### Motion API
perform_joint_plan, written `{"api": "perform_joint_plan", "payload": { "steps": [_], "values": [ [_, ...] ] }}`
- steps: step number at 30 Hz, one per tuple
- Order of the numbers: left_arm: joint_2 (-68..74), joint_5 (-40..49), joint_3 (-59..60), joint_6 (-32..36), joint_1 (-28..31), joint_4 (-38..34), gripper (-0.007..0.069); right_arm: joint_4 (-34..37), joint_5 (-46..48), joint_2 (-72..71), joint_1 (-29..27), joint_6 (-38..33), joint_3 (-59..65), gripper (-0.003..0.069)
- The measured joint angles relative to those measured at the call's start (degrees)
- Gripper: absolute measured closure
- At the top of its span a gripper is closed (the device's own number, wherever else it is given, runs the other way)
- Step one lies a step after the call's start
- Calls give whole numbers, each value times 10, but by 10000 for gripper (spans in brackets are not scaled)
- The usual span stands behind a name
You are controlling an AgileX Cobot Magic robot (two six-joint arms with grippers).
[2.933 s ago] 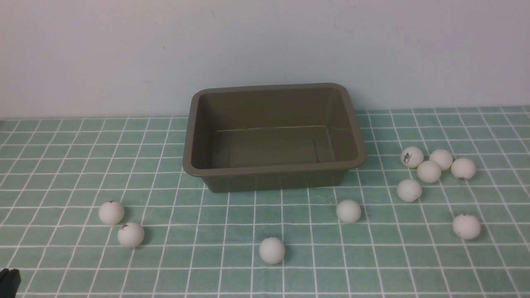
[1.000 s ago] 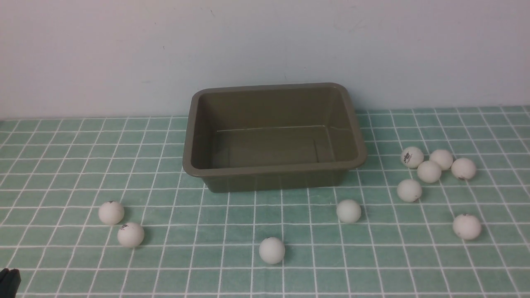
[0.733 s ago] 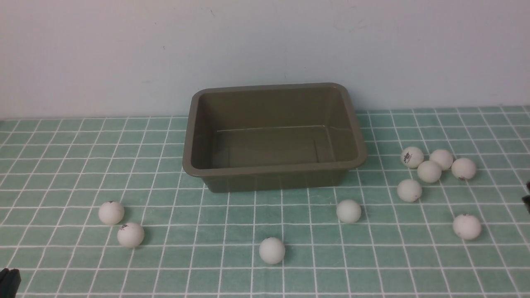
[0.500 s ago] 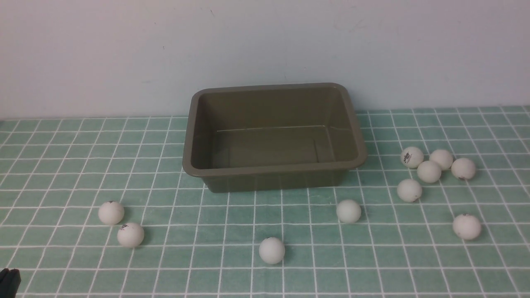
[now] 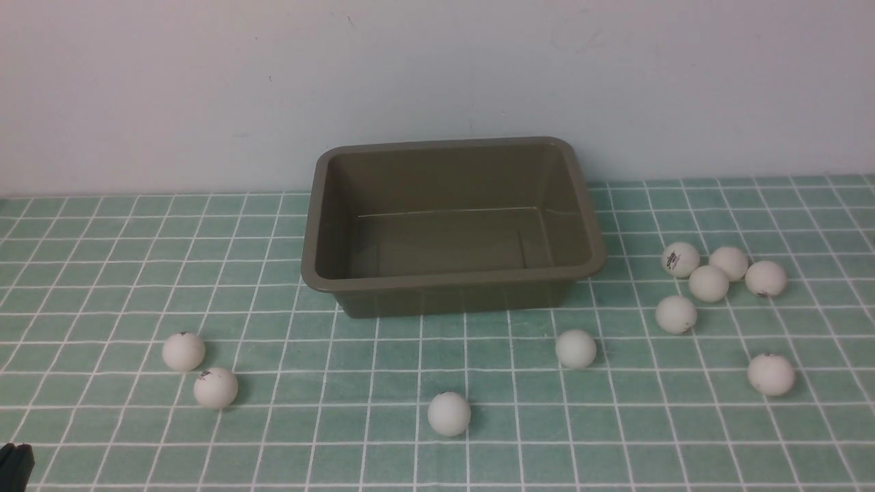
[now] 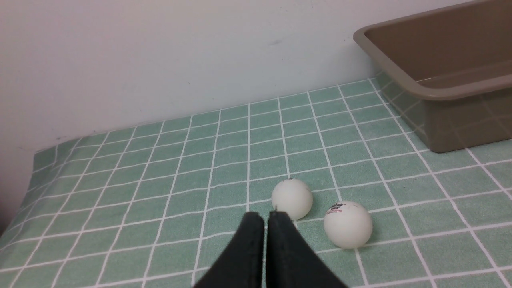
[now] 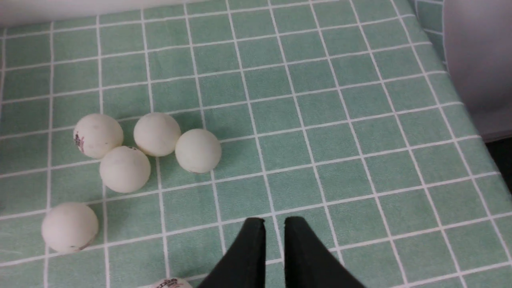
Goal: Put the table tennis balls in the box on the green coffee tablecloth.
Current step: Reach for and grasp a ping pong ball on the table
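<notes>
Mid-right in front view, clustered matte white table tennis balls (image 5: pixel 708 283) are lying ahead of black right gripper (image 7: pixel 275 221), jaws slightly parted, empty.

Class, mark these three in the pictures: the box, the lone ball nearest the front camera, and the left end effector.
box (image 5: pixel 451 281), front view, middle of near rim.
nearest ball (image 5: pixel 449 413), front view, its centre.
left end effector (image 6: pixel 266 216), left wrist view, between its shut fingertips.

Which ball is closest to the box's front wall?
The lone ball just off the box at its front right corner; every other ball lies farther away.
</notes>
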Motion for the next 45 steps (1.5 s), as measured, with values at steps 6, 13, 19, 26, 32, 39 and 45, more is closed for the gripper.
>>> {"api": "perform_joint_plan", "payload": {
  "steps": [6, 13, 19, 26, 32, 39, 45],
  "values": [
    [0, 0, 0, 0, 0, 0, 629, 162, 54, 55, 0, -168, 0, 227],
    [0, 0, 0, 0, 0, 0, 629, 176, 70, 115, 0, -202, 0, 218],
    [0, 0, 0, 0, 0, 0, 629, 176, 69, 142, 0, -211, -9, 218],
    [0, 0, 0, 0, 0, 0, 629, 154, 104, 193, 34, -217, -84, 218],
    [0, 0, 0, 0, 0, 0, 629, 66, 185, 242, 90, -151, -191, 218],
    [0, 0, 0, 0, 0, 0, 629, -48, 268, 282, 102, -61, -227, 218],
    [0, 0, 0, 0, 0, 0, 629, -37, 272, 293, 102, -58, -229, 218]
  ]
}}
